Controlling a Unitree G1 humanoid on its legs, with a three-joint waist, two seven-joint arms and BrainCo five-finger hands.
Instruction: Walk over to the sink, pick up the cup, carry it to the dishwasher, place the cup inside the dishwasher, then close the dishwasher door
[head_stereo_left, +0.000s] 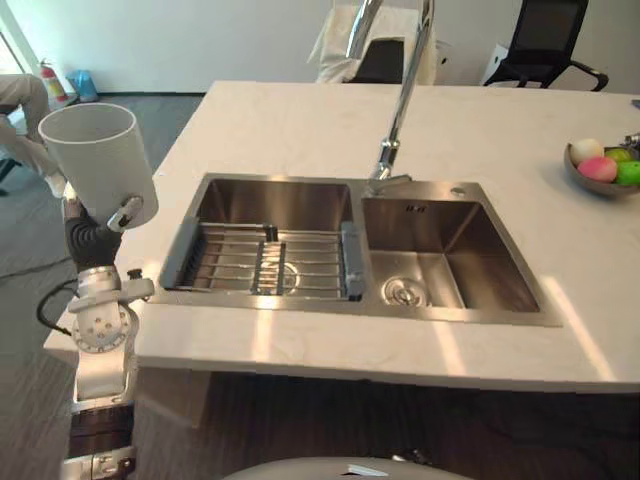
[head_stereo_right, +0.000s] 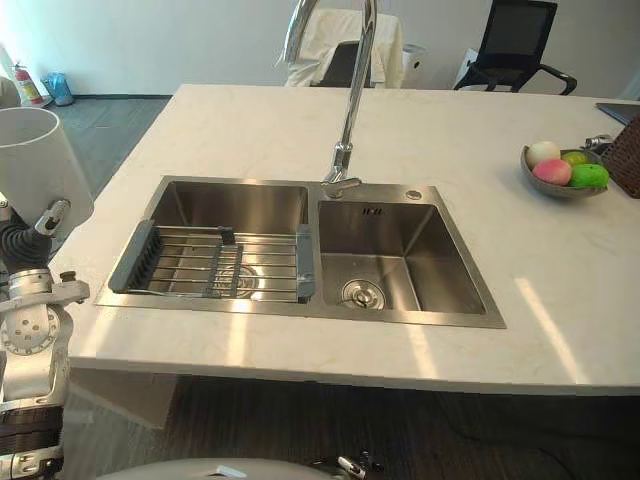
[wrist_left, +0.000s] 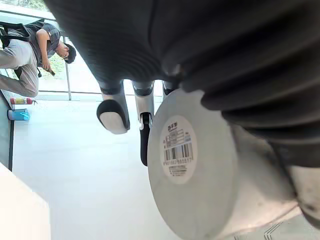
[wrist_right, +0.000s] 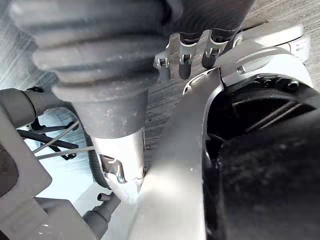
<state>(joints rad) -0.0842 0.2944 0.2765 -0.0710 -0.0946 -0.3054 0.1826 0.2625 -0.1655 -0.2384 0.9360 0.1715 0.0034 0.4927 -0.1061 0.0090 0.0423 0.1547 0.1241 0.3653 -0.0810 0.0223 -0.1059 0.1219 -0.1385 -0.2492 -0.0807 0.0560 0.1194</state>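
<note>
Already out of the sink (head_stereo_left: 440, 235), the white cup (head_stereo_left: 95, 160) sits raised in the left robot hand (head_stereo_left: 120, 215), which is curled round its lower wall near the base. The cup is mouth up, leaning slightly, and hangs off the left end of the desk (head_stereo_left: 300, 130) without touching it. The right robot hand (wrist_right: 100, 50) shows in its own wrist view; it is fully spread.

The hold looks low, so most of the cup stands above it. A jolt while walking to the dishwasher could likely tip or slide it loose. A turn made too near the desk edge could also knock the cup.

A round white sticker (wrist_left: 178, 146) on the cup's base carries a barcode and small print, too fine to read.
</note>
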